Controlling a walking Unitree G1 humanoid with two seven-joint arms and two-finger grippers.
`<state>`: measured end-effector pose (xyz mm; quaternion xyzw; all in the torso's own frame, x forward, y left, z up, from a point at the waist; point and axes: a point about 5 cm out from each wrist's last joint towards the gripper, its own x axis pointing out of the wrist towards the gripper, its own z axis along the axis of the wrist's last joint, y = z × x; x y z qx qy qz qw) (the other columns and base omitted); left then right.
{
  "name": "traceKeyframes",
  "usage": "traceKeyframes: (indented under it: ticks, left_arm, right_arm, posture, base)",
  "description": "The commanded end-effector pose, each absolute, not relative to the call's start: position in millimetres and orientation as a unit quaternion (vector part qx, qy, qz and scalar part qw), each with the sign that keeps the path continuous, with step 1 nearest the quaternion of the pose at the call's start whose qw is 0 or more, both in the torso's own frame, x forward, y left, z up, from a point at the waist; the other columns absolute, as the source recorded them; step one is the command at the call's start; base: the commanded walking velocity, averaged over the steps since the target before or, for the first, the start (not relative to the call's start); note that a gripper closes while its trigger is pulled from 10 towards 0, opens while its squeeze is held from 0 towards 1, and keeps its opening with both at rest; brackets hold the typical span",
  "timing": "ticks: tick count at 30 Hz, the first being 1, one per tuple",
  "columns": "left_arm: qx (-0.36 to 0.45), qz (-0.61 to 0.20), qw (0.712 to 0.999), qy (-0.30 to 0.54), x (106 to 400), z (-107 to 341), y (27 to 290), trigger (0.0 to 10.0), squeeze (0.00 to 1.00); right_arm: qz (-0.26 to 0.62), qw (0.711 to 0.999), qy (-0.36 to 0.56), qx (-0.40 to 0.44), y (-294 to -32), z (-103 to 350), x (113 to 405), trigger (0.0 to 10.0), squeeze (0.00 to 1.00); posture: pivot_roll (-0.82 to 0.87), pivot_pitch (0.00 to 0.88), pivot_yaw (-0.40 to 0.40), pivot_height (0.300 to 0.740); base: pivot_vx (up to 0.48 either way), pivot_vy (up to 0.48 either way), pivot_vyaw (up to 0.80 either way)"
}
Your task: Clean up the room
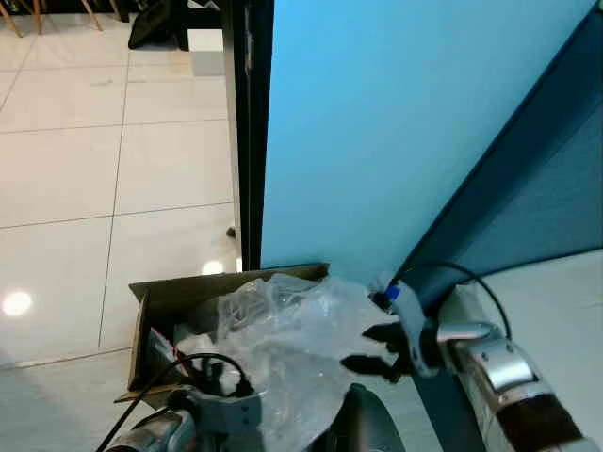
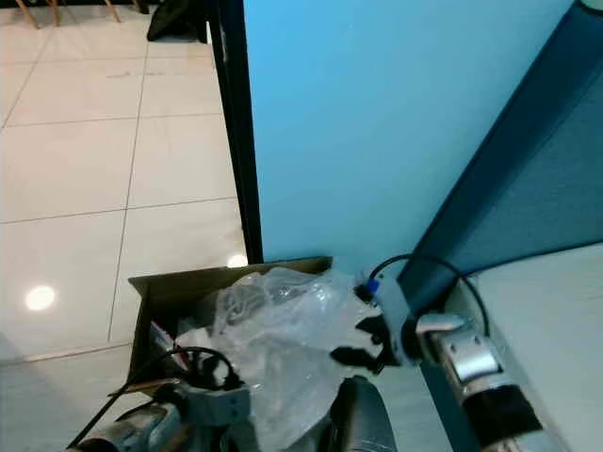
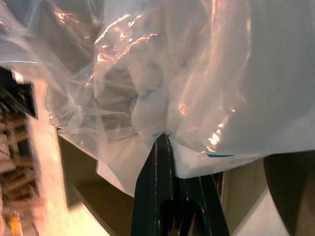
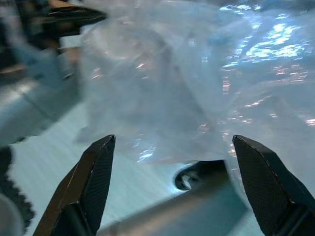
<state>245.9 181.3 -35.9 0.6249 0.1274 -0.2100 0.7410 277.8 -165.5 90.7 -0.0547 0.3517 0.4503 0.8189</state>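
Nearest us, our left end effector (image 3: 170, 147) is clenched on the plastic bag (image 1: 283, 353) over the box (image 1: 160, 301) on the floor; right end effector (image 1: 377, 350) released beside it. We judge it light, slippery; pinch bunched folds.

Cardboard box (image 1: 155, 306) on the tiled floor (image 1: 113, 160), near left, at the foot of a wall panel (image 1: 396, 122). Plastic bag (image 1: 283, 348) lies in and over the box's right half. Bed (image 1: 556, 301) to the right. Chair legs (image 1: 38, 14) far left.
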Motion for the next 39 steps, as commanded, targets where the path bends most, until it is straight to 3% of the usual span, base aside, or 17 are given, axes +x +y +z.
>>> traceKeyframes:
  ticks: [1,2,3,6,17,21,22,23,24,25,26,27,28,33,37,38,39]
  left_arm:
    - [0.623,-0.204,0.73,0.194,227,-49,201,0.0,0.0]
    - [0.586,-0.16,0.757,0.239,227,-49,211,0.0,0.0]
    - [0.586,-0.16,0.757,0.239,227,-49,211,0.0,0.0]
    - [0.516,-0.094,0.798,0.297,228,-49,219,0.0,0.0]
    - [0.405,-0.035,0.84,0.361,228,-54,210,0.0,0.0]
    - [0.39,-0.035,0.846,0.363,228,-54,207,0.0,0.0]
    - [0.357,-0.042,0.858,0.367,228,-56,200,2.4,0.0]
    - [0.357,-0.042,0.858,0.367,228,-56,200,2.4,0.0]
    - [0.307,-0.045,0.877,0.367,230,-56,192,4.5,0.0]
    - [0.307,-0.045,0.877,0.367,230,-56,192,4.5,0.0]
    - [0.237,-0.045,0.904,0.354,236,-53,181,10.0,0.0]
    - [0.237,-0.045,0.904,0.354,236,-53,181,10.0,0.0]
    - [0.154,-0.061,0.929,0.33,245,-47,167,10.0,0.0]
    - [0.021,-0.125,0.96,0.249,270,-21,143,10.0,0.0]
    - [0.006,-0.143,0.962,0.231,275,-15,141,10.0,0.0]
    - [0.012,-0.174,0.961,0.214,279,-9,139,10.0,0.37]
    - [0.012,-0.174,0.961,0.214,279,-9,139,10.0,0.37]
  right_arm:
    - [0.451,0.815,0.36,-0.049,-164,88,273,10.0,0.0]
    - [0.468,0.811,0.349,-0.032,-155,91,268,10.0,0.0]
    - [0.468,0.811,0.349,-0.032,-155,91,268,10.0,0.0]
    - [0.501,0.805,0.318,0.007,-143,103,260,10.0,0.0]
    - [0.448,0.844,0.289,0.062,-122,101,265,10.0,0.0]
    - [0.443,0.845,0.295,0.062,-120,99,265,10.0,0.0]
    - [0.437,0.847,0.295,0.064,-118,98,265,10.0,0.0]
    - [0.437,0.847,0.295,0.064,-118,98,265,10.0,0.0]
    - [0.434,0.849,0.291,0.074,-117,100,266,10.0,0.0]
    - [0.434,0.849,0.291,0.074,-117,100,266,10.0,0.0]
    - [0.442,0.849,0.269,0.109,-114,109,267,10.0,0.0]
    - [0.442,0.849,0.269,0.109,-114,109,267,10.0,0.0]
    - [0.461,0.841,0.239,0.151,-110,121,267,10.0,0.0]
    - [0.497,0.819,0.197,0.21,-105,139,263,10.0,0.0]
    - [0.499,0.816,0.2,0.211,-104,138,262,10.0,0.0]
    - [0.503,0.813,0.203,0.211,-102,135,261,10.0,0.0]
    - [0.503,0.813,0.203,0.211,-102,135,261,10.0,0.0]
  posture:
    - [0.01,0.208,-0.078,0.62]
    - [0.01,0.212,-0.077,0.62]
    - [0.01,0.212,-0.077,0.62]
    - [0.0,0.217,-0.077,0.62]
    - [-0.06,0.228,-0.076,0.62]
    - [-0.06,0.228,-0.075,0.62]
    - [-0.06,0.225,-0.074,0.62]
    - [-0.06,0.225,-0.074,0.62]
    - [-0.05,0.225,-0.072,0.62]
    - [-0.05,0.225,-0.072,0.62]
    - [-0.05,0.223,-0.07,0.62]
    - [-0.05,0.223,-0.07,0.62]
    - [-0.05,0.22,-0.07,0.62]
    - [-0.03,0.21,-0.065,0.62]
    - [-0.03,0.21,-0.065,0.62]
    - [-0.01,0.2,-0.061,0.62]
    - [-0.01,0.2,-0.061,0.62]
  base:
    - [0.0,0.0,0.0]
    - [0.0,0.0,0.0]
    - [0.0,0.0,0.0]
    - [0.0,0.0,0.0]
    - [0.0,0.0,0.0]
    - [0.0,0.0,0.0]
    - [0.0,0.0,0.0]
    - [0.0,0.0,0.0]
    - [0.0,0.0,0.0]
    - [0.0,0.0,0.0]
    - [0.0,0.0,0.0]
    - [0.0,0.0,0.0]
    - [0.0,0.0,0.0]
    - [0.0,0.0,0.0]
    - [0.0,0.0,0.0]
    - [0.0,0.0,0.0]
    - [0.0,0.0,0.0]
